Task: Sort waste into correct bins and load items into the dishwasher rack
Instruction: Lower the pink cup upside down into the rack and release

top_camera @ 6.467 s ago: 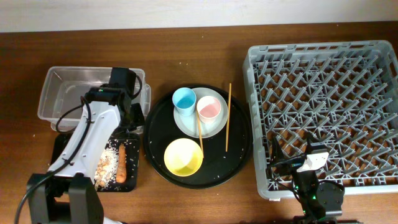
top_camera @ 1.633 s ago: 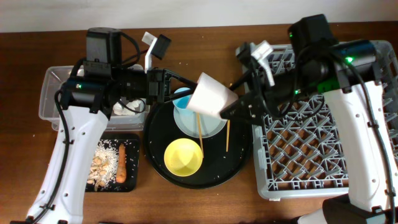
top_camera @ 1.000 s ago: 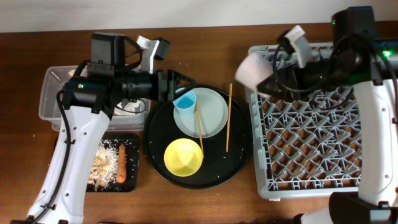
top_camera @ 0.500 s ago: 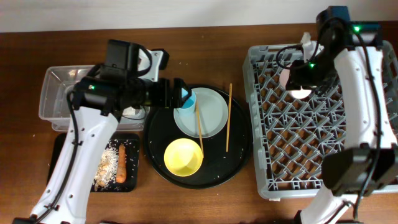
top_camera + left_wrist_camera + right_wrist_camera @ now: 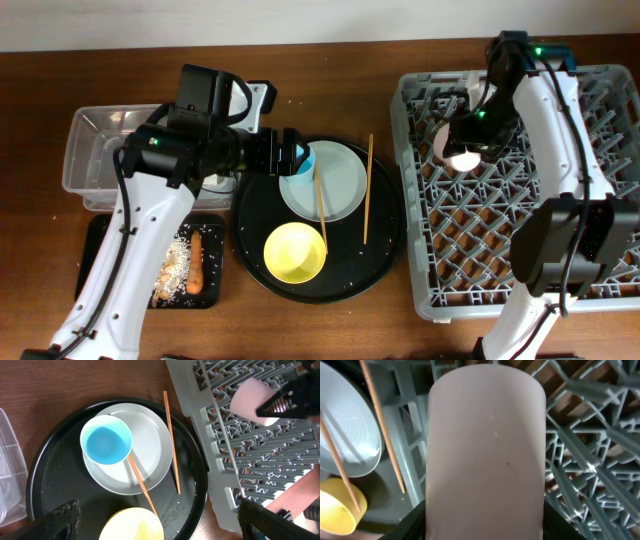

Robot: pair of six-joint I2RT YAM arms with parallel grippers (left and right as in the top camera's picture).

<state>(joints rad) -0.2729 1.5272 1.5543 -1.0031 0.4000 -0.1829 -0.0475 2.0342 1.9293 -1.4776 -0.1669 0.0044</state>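
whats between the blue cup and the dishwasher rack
Overhead view: the grey plate under the blue cup, two chopsticks, then the round black tray's rim before the dishwasher rack.

Overhead looks straight down on the whole table (image 5: 330,60), pretty far up. Left wrist hangs mid-height, tilted down over the round tray (image 5: 47,485) and the rack (image 5: 260,455) edge. Right wrist is jammed right up against the pink cup (image 5: 485,450); plate (image 5: 347,410), chopsticks (image 5: 381,420) and rack show in all three.
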